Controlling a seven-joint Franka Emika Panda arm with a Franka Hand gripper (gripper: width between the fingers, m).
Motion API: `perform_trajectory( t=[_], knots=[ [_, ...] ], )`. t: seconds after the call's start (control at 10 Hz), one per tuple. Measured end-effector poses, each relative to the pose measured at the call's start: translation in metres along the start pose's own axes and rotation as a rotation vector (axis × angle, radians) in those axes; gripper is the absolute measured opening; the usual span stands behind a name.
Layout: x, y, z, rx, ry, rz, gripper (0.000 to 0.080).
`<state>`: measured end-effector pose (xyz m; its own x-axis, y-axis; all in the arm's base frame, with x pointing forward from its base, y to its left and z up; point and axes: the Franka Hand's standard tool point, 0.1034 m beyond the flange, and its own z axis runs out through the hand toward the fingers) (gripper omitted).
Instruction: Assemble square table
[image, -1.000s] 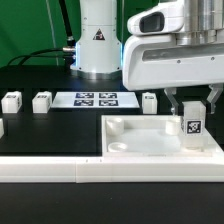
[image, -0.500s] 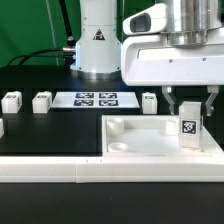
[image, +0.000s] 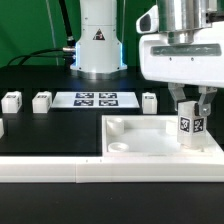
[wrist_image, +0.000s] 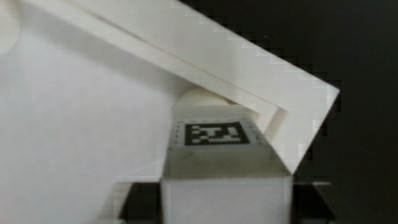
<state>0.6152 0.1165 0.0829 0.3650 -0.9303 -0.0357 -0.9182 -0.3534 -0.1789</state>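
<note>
The square table's top, a white tray with a raised rim, lies at the front of the exterior view's right. My gripper is shut on a white tagged leg and holds it upright at the top's right corner. In the wrist view the leg points from my gripper down to the top's corner rim, with dark fingers on either side of it. Whether the leg sits in a socket does not show. Three more legs lie on the black table.
The marker board lies flat behind the top, in front of the robot's base. A long white border rail runs along the front edge. Another small white block shows at the left edge.
My hand has turned about the upright leg, and its body has swung toward the exterior view's right. The leg has stayed at the same corner, still gripped.
</note>
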Motion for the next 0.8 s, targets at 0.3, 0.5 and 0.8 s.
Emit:
perform_trajectory(
  t=[0.3, 0.5, 0.8],
  knots=[
    [-0.0019, -0.0005, 0.0003, 0.006, -0.014, 0.211, 0.0292],
    [-0.0018, -0.0004, 0.0004, 0.009, -0.025, 0.283, 0.0299],
    [-0.0007, 0.0014, 0.0003, -0.006, -0.033, 0.082, 0.0611]
  ],
)
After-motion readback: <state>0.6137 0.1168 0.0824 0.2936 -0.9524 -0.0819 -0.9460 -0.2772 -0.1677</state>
